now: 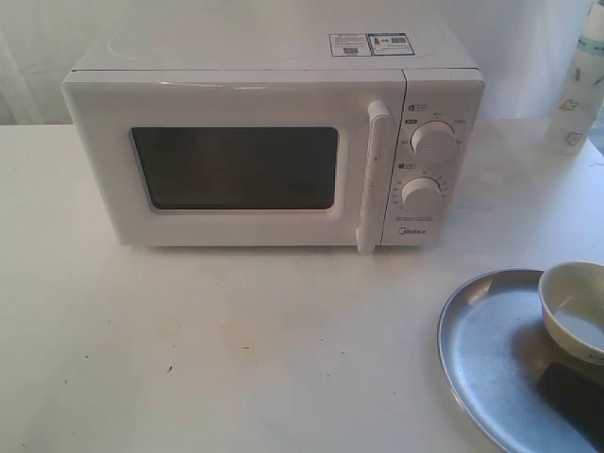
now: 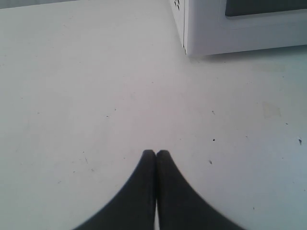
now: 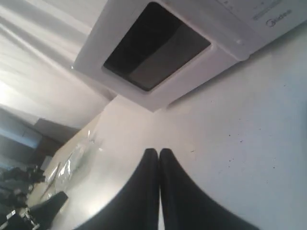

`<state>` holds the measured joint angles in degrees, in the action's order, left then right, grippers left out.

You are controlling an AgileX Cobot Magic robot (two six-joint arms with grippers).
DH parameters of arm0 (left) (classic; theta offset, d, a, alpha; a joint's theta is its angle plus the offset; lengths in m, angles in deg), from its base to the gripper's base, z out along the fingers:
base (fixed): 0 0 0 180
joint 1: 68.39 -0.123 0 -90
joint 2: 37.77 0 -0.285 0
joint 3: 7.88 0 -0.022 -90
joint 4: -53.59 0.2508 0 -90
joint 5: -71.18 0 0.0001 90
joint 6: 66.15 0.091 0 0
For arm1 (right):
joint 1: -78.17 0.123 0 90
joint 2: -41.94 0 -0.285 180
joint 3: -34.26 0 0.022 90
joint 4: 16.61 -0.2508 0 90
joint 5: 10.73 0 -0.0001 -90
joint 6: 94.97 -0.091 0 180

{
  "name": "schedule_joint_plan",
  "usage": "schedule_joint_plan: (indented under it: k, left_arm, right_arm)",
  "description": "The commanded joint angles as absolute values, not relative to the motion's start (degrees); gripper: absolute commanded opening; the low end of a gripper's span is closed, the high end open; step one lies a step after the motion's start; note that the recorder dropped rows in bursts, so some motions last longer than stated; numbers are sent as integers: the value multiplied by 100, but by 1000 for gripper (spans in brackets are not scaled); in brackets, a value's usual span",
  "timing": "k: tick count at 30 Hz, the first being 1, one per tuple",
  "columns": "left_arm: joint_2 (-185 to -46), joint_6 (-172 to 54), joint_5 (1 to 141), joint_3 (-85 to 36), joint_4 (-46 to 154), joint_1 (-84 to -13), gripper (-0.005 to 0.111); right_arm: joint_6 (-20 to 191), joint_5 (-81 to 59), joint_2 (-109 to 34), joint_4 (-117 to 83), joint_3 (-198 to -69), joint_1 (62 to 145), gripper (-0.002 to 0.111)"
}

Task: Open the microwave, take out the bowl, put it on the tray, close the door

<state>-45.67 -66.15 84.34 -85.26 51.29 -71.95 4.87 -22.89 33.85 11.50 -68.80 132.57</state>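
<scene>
door (image 1: 236, 160) closed; bowl (image 1: 576, 307) on tray (image 1: 481, 349); left tool (image 2: 156, 152), right tool (image 3: 159, 151) both clenched, empty

Shiny metal tray (image 1: 491, 349), glossy white microwave (image 1: 245, 104)

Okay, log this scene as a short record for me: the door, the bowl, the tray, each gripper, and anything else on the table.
door: shut flush on the microwave, handle upright
bowl: out of the microwave, sitting on the tray, cut off by the exterior view's right edge
tray: on the table, in front and to the right of the microwave
left gripper: shut, empty, over bare table near a microwave corner
right gripper: shut, empty, over the table
other: a bottle to the microwave's right
</scene>
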Motion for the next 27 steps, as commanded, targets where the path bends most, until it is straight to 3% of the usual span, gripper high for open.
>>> schedule_joint_plan:
  k: [1,6,15,27]
  left_arm:
    - [-4555,-6615,8453,-8510,5056,-7168,0]
    - [-4555,-6615,8453,-8510,5056,-7168,0]
    - [-4555,-6615,8453,-8510,5056,-7168,0]
    - [-4555,-6615,8453,-8510,5056,-7168,0]
  right_arm:
    - [4636,-1762,3415,-1045,-6852,13173,0]
    - [9615,-1805,3415,-3740,-6852,13160,0]
    - [9675,-2859,3415,-1837,-6852,12775,0]
    - [9686,-2883,3415,-1503,-6852,12148,0]
